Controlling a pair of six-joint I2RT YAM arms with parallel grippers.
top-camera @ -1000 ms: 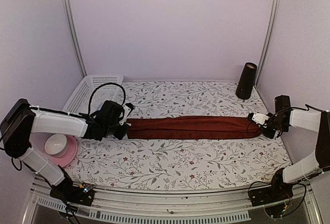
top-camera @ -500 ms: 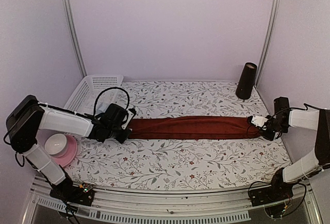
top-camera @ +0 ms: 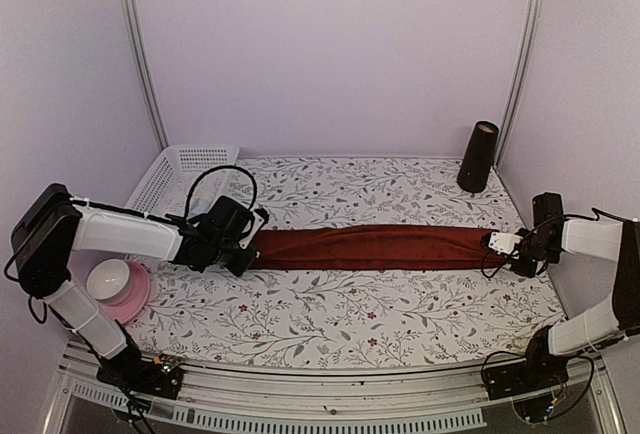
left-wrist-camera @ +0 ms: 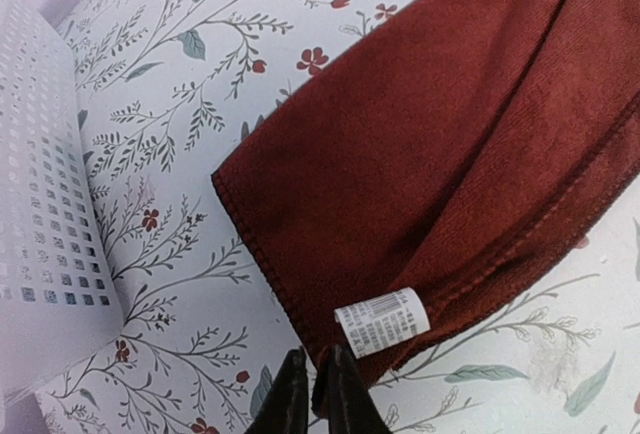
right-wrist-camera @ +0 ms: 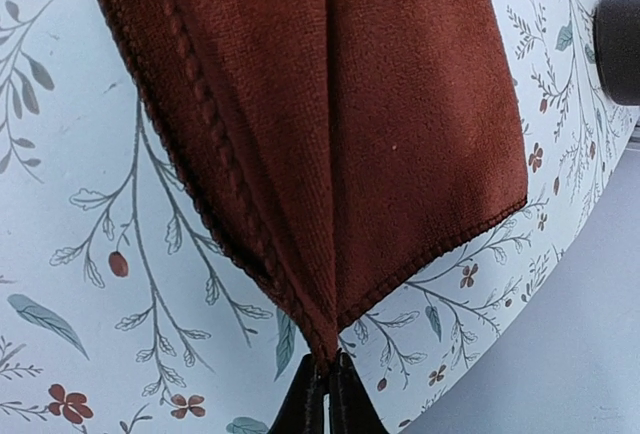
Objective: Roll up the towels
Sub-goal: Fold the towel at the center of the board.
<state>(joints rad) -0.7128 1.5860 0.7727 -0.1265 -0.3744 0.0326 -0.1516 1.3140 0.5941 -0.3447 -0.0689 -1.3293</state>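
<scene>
One dark red-maroon towel (top-camera: 370,247) lies folded into a long narrow strip across the middle of the floral table. My left gripper (top-camera: 245,249) is at its left end. In the left wrist view the fingertips (left-wrist-camera: 318,394) pinch the towel (left-wrist-camera: 450,134) at its corner, beside a white care label (left-wrist-camera: 382,321), with only a thin gap between them. My right gripper (top-camera: 497,245) is at the right end. The right wrist view has it (right-wrist-camera: 328,384) shut on the gathered corner of the towel (right-wrist-camera: 330,104), low over the table.
A white perforated basket (top-camera: 170,176) stands at the back left, close to the left arm. A white bowl (top-camera: 108,278) sits on a pink plate (top-camera: 135,304) at the front left. A black cone-shaped object (top-camera: 478,157) stands at the back right.
Both grippers have shifted slightly toward the front, the right one a little more. The towel strip lies straighter, pulled out between them. The left fingers have parted a little.
</scene>
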